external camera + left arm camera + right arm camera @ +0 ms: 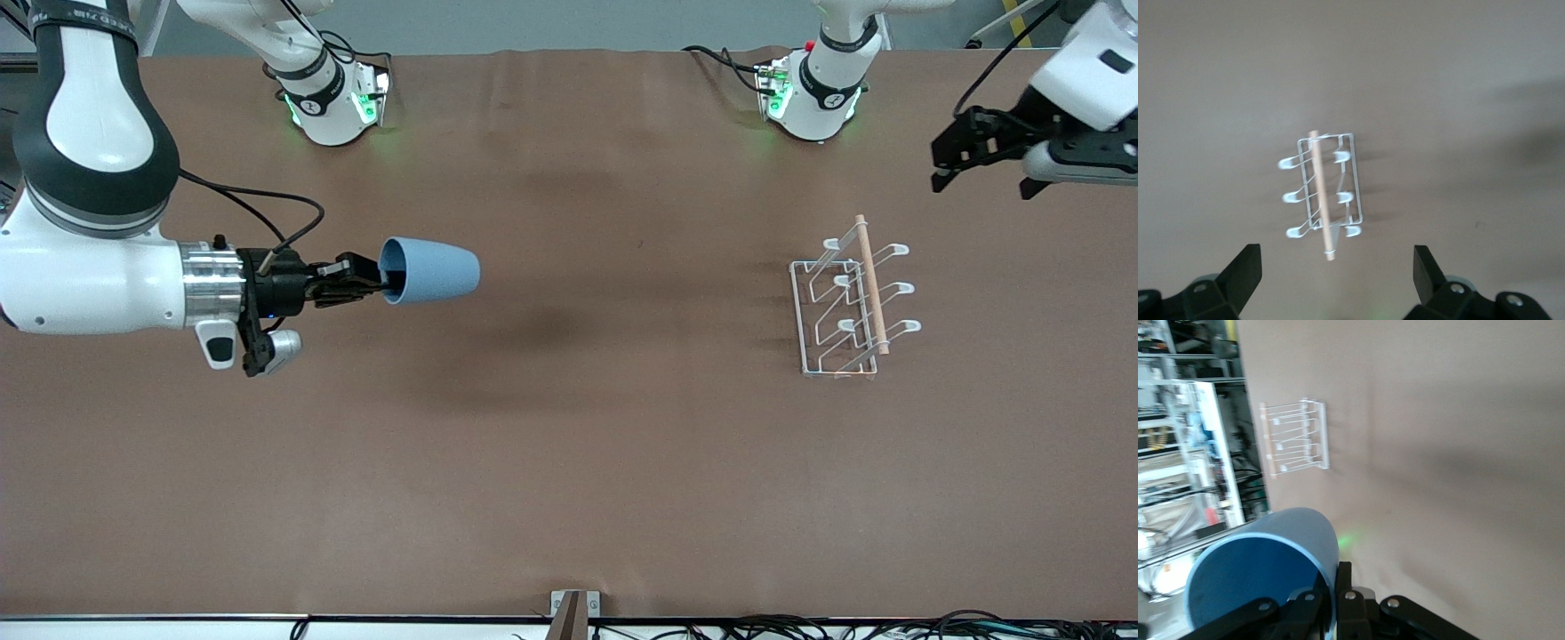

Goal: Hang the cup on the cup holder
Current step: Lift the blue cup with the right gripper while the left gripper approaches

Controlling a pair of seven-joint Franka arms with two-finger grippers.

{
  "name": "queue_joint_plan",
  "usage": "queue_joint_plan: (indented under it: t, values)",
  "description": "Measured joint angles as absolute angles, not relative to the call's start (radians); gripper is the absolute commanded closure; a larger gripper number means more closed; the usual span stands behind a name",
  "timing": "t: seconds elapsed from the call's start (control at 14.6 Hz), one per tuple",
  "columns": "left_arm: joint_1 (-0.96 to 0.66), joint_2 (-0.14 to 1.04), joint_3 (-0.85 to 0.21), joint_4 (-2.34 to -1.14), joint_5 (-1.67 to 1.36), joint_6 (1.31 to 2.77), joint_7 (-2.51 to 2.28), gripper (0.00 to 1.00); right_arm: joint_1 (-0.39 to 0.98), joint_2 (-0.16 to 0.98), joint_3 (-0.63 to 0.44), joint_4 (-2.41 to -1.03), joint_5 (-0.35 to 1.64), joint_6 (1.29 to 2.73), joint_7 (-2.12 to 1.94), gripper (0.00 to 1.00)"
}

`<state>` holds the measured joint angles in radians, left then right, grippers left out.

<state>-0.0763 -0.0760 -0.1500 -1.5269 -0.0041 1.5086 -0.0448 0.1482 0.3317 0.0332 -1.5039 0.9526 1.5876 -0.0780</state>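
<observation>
Table (569, 462), covered in brown cloth, is occupied by one standing item. Holder (845, 307), white wire with a wooden rod on top, is stood toward the left arm's end. Cup (431, 270), light blue, is carried on its side above the table, well apart from the holder, its rim clamped by the right gripper (378, 283). Left gripper (965, 156) is held spread and empty, moving above the table near the holder.

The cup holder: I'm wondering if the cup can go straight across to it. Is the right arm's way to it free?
Probably yes. The right gripper holds the cup by its rim over bare table, nothing lies between it and the cup holder, and the left gripper is open and moving.
</observation>
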Motion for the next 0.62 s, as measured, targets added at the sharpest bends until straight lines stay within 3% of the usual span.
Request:
queue_joint_plan:
  t: [0.27,0.62]
  values:
    - [-0.155,-0.035,-0.243,-1.476,-0.092,1.528,-0.054,0.00,0.170,0.332,0.033,-1.529,1.114,1.595,-0.064,1.00]
    - [-0.195,0.018,-0.356,-1.428,-0.178,1.655,0.003,0.00,0.206,0.332,0.033,-1.556,1.269,1.599,-0.062,0.99]
